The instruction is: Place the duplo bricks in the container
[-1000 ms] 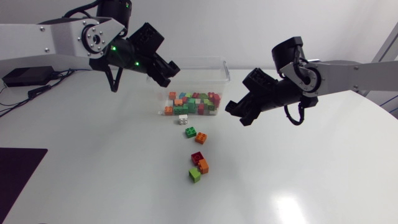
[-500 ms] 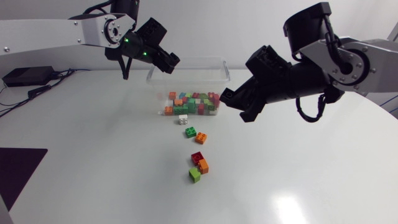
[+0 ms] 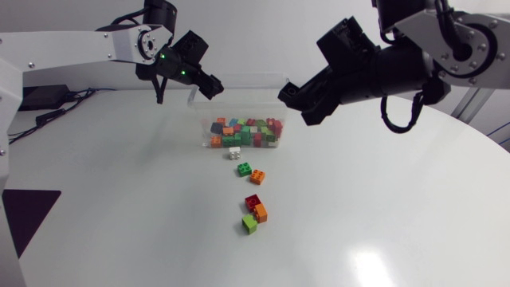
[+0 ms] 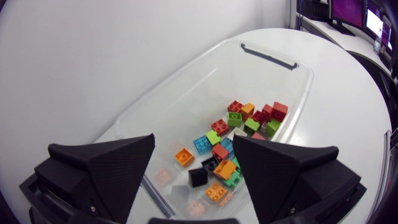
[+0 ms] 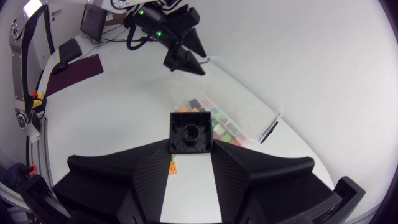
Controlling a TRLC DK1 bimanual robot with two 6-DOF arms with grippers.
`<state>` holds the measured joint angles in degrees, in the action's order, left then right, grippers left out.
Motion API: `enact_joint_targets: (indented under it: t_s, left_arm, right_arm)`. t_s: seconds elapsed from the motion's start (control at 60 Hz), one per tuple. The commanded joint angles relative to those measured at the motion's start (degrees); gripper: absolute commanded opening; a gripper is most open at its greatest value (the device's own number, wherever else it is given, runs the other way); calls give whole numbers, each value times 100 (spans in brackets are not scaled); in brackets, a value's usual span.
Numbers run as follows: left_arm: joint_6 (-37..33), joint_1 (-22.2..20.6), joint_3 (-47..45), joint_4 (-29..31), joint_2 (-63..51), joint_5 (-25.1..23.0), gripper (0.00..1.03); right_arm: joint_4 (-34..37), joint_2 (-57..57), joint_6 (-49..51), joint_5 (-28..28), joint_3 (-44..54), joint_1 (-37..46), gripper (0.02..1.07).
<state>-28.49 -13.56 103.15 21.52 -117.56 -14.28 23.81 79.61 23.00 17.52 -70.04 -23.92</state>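
The clear container stands by the far edge of the table, about midway along it. Inside is a pile of bricks, all bunched toward the near end: red, orange, green, lime, blue, plus a black one or two that show up in the left wrist view. The far end of the tub is bare floor.

Six more bricks lie loose on the table, in a line running from the container's near wall toward the table's middle:
- a white brick, just beside the wall
- a green brick and an orange brick, next to each other
- a red brick, a second orange brick and a lime brick, clumped together

The left gripper hangs over the container's left far corner. Its fingers are spread wide, and the tub's inside shows in the gap between them. The right gripper is up above the container's right side, pinching a black brick between its fingertips.

Stuff that's hard to see:
- From the head view the black brick blends in with the right gripper itself, so only the right wrist view shows it clearly.
- In the left wrist view the fingers cut off the container's near end.
- In the right wrist view the held brick covers part of the pile.
- Through the tub's wall the bricks overlap too much for me to count them.
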Motion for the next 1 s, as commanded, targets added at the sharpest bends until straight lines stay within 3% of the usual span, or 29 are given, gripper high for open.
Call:
enact_joint_targets:
  t_s: [0.0,0.367,0.433,0.633,0.767,0.983]
  left_arm:
    - [-51,-6,-551,63,409,-4,100]
    - [-552,-208,-2695,-192,1833,-198,99]
    - [-552,-155,-2801,-447,1850,-198,99]
    - [-552,-6,-2906,-447,2088,-488,99]
    - [-315,73,-3618,-1123,2756,-830,99]
    - [-341,38,-4356,-1308,3230,-989,99]
  right_arm:
    - [-26,265,-200,-73,-361,-42,40]
    - [-158,1548,-472,-170,-1653,-34,40]
    - [-193,1777,-507,-231,-1811,-34,40]
    - [-263,2287,-569,-266,-2295,-34,40]
    - [-246,2665,-604,-372,-2699,-25,40]
    - [-237,3491,-736,-513,-3578,-25,40]
